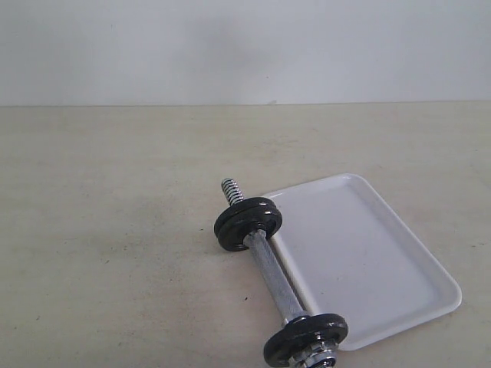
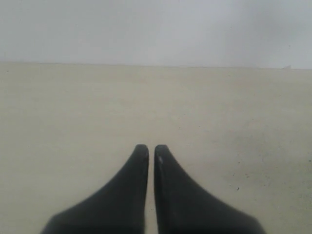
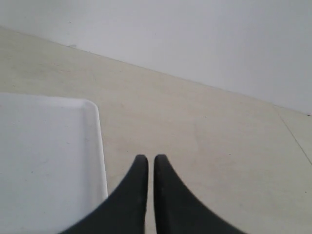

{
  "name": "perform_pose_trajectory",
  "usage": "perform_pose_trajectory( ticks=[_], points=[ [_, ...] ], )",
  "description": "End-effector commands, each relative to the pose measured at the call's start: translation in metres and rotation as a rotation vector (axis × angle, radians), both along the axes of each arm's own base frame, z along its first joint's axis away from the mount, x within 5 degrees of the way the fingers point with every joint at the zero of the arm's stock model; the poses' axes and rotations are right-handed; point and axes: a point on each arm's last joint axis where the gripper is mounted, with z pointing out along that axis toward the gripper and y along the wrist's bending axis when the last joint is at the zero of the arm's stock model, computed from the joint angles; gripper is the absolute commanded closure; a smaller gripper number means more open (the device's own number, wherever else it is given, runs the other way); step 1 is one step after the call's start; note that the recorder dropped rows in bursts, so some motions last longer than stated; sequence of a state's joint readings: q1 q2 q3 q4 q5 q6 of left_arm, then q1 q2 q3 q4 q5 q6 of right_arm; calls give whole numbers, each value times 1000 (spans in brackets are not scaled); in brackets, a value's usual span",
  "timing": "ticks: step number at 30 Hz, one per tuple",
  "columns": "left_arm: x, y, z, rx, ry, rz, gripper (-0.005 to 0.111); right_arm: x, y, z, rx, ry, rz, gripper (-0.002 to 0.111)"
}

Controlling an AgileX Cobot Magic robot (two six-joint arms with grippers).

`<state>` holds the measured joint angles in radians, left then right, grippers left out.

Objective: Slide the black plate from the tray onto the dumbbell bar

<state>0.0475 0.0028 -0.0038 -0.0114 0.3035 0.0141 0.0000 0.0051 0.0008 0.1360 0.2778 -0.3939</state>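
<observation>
A white shallow tray (image 1: 383,261) lies on a beige table (image 1: 115,230), its bare white floor fully in view. Just beside its left edge lies the dumbbell bar (image 1: 270,270), chrome with a knurled middle. The black plate (image 1: 247,222), a round flat disc with a raised rim, sits on the bar near its far threaded end (image 1: 232,189), by the tray's far corner. Another black disc (image 1: 305,340) and a chrome collar nut (image 1: 322,359) sit at the near end. The left gripper (image 2: 151,148) and the right gripper (image 3: 150,158) are both closed on nothing.
</observation>
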Motion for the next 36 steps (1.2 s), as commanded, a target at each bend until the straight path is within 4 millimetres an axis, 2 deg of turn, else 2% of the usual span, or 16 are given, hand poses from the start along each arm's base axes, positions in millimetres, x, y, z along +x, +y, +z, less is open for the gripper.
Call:
perform_pose_trajectory(
  ticks=[1, 14, 18, 22, 26, 36],
  points=[
    [0, 0, -2, 21, 9, -5, 102, 0, -2, 1, -56, -10, -7, 106],
    [0, 0, -2, 19, 9, -5, 102, -1, -1, -2, -34, 19, -2, 106],
    [0, 0, -2, 15, 9, -4, 102, -1, 3, -1, 107, 19, 12, 106],
    [0, 0, -2, 15, 9, -4, 102, -1, 4, -3, 151, 37, 7, 106],
    [0, 0, -2, 15, 9, -4, 102, -1, 3, -3, 326, 48, -32, 106],
    [0, 0, -2, 15, 9, -4, 102, -1, 2, -2, 286, 37, -40, 106]
  ],
)
